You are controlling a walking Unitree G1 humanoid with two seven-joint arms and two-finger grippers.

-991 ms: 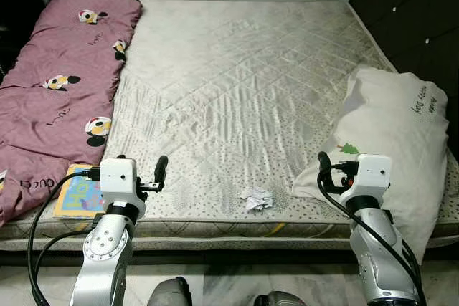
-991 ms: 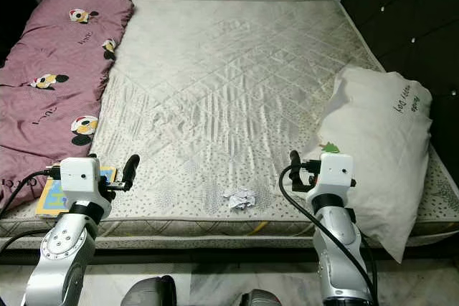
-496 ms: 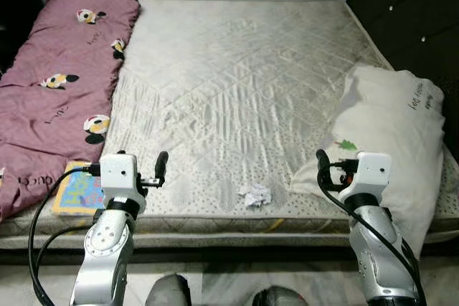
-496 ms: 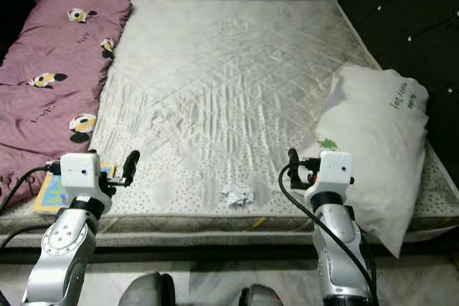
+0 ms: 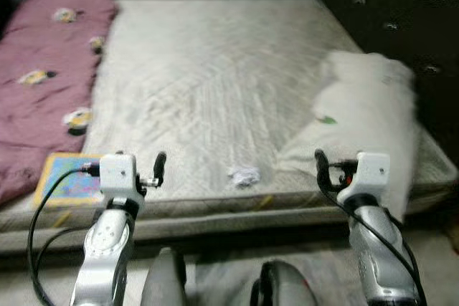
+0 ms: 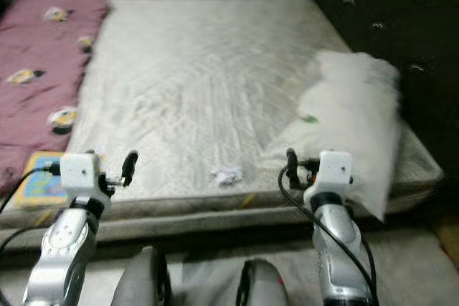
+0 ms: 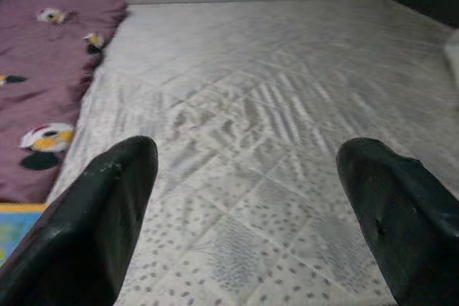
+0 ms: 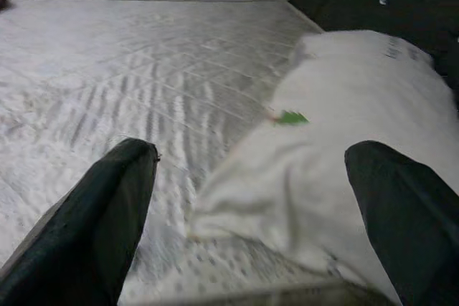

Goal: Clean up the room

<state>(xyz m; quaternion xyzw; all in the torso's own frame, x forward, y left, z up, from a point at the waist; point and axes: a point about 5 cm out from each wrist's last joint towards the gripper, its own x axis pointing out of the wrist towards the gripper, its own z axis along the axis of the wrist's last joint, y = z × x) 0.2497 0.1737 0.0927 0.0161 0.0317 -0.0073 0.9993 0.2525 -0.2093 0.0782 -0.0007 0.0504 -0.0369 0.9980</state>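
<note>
head views, blurred: you have crumpled paper by the mattress front edge, white pillow at its right edge, book front-left. left wrist: left gripper spread wide over mattress. right wrist: right gripper spread wide toward pillow.

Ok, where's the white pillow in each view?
Left eye view: the pillow lies on the right side of the mattress.
Right eye view: same place, with its green mark facing the camera.
Right wrist view: the pillow is just ahead of the right gripper.
Left wrist view: a pale sliver at the frame's edge, probably it.
Shared landmark: the quilted mattress.
</note>
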